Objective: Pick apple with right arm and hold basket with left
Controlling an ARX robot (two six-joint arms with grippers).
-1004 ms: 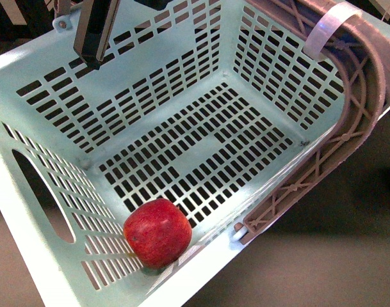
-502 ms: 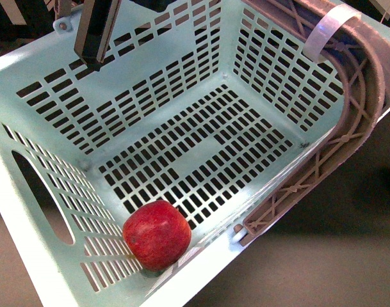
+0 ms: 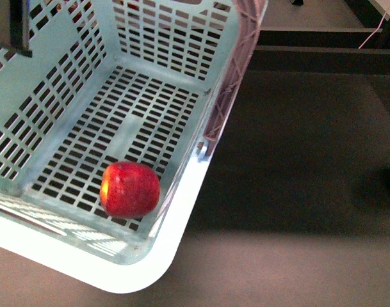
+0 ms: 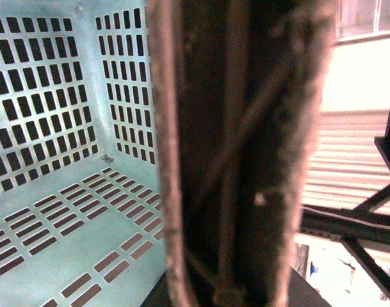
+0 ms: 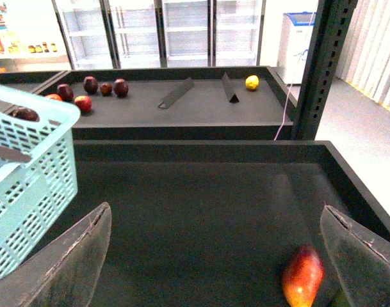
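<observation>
L gripper (image 3: pixel 16 38): front view shows just one black finger, flat against inner wall of basket (image 3: pixel 143 272) at far L. Other finger hidden, so can't tell if it's clamped on anything. Apple (image 3: pixel 129 189) sits on slotted floor inside basket, by near R corner. Mauve handle (image 3: pixel 230 83) lies along R rim.

Left wrist view: blurred dark lattice strip (image 4: pixel 239 153) fills centre, w/ basket interior beside it. Fingers not made out.

Right wrist view: R gripper (image 5: pixel 215 210) spread wide, holding nothing, above dark shelf surface (image 5: pixel 201 166). Basket wall is off to one side. Red-yellow fruit (image 5: pixel 303 276) lies near one finger.
</observation>
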